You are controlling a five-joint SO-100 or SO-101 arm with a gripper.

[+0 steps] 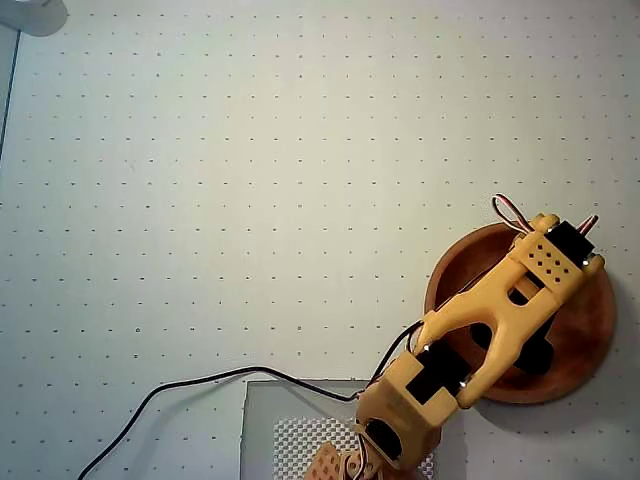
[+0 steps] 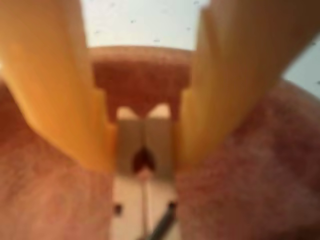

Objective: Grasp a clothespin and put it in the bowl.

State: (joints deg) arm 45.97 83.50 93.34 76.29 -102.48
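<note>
In the wrist view the light-tan wooden clothespin (image 2: 144, 165) sits between my two yellow fingers (image 2: 75, 100), which press on its sides, with its metal spring near the bottom edge. My gripper (image 2: 144, 150) is shut on it, inside the reddish-brown wooden bowl (image 2: 250, 175), whose far rim (image 2: 140, 52) runs across above. In the overhead view my yellow arm reaches over the bowl (image 1: 595, 330) at the right; the gripper (image 1: 535, 345) is under the arm and the clothespin is hidden there.
A black cable (image 1: 200, 385) runs from the arm's base to the lower left. A grey pad (image 1: 270, 430) lies under the base. The white dotted table (image 1: 250, 180) spreads to the left and top. A pale object (image 1: 30, 15) sits in the top left corner.
</note>
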